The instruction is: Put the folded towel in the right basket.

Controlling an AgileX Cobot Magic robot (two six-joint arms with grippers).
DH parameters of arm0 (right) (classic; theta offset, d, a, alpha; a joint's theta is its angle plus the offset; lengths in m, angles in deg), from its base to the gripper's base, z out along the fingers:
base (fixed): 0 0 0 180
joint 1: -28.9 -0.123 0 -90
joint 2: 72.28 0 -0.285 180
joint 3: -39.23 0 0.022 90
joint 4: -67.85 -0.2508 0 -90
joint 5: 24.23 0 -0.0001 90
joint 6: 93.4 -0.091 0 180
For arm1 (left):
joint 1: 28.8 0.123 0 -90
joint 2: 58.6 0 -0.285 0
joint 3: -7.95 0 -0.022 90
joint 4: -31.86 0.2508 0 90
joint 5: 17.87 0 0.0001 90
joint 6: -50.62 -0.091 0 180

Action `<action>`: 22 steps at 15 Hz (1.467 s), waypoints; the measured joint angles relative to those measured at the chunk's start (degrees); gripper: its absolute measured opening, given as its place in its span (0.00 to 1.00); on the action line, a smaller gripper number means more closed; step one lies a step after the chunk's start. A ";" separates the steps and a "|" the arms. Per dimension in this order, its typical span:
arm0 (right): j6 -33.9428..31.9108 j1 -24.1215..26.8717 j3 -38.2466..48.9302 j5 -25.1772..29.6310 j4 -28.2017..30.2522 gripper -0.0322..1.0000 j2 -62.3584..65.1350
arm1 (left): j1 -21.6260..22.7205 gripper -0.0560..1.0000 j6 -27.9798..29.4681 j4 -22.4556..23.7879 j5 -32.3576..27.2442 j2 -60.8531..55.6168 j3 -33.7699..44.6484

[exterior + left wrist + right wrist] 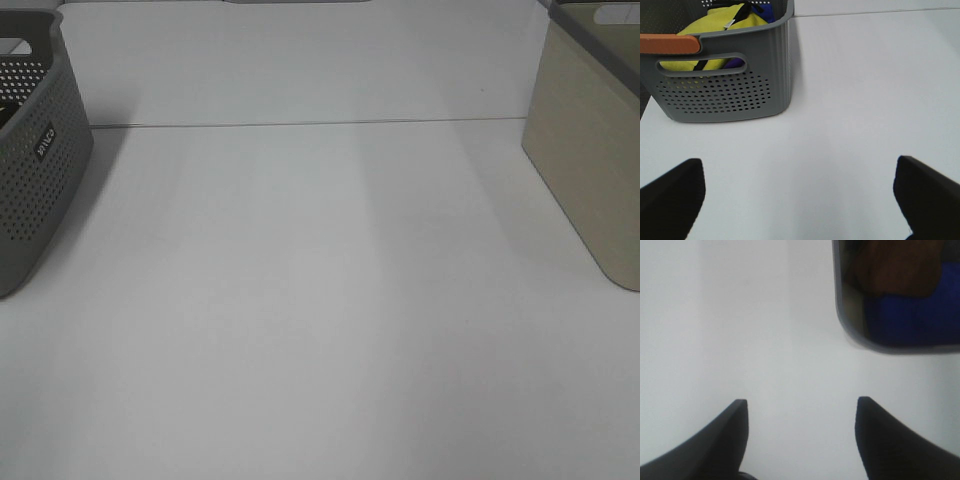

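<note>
Inside the beige basket (590,170) lie a blue cloth (910,315) and a brown cloth (900,270); I cannot tell which is the towel. The right pincer (801,407), near that basket, and the left pincer (800,200) both gape wide, empty.

Exterior high: elevated, pitched down over white tabletop (320,300), widest coverage. Grey perforated plastic basket (35,150) cut by frame edge, beige smooth-walled plastic basket (590,160) opposite it across table.
Left wrist: low, near, facing grey basket's handle wall; shares it with exterior.
Right wrist: close, steep downward, blurred, above beige basket's corner; shares it with exterior.
</note>
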 joint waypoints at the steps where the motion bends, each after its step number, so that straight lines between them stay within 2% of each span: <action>1: 0.00 0.00 3.90 0.00 0.00 0.61 3.67 | 0.00 0.97 0.00 0.00 0.00 0.00 0.00; 7: -2.86 0.00 24.87 0.11 3.72 0.61 27.67 | 0.00 0.97 0.00 0.00 0.00 0.00 0.00; 9: -2.86 0.00 33.06 0.06 5.04 0.61 39.25 | 0.00 0.97 0.00 0.00 0.00 0.00 0.00; 12: -2.81 0.00 42.46 -2.12 5.73 0.61 52.08 | 0.00 0.97 0.00 0.00 0.00 0.00 0.00; 16: -2.81 0.00 45.38 -6.53 5.56 0.61 62.11 | 0.00 0.97 0.00 0.00 0.00 0.00 0.00; 22: -2.81 0.00 46.52 -8.59 5.56 0.61 63.31 | 0.00 0.97 0.00 0.00 0.00 0.00 0.00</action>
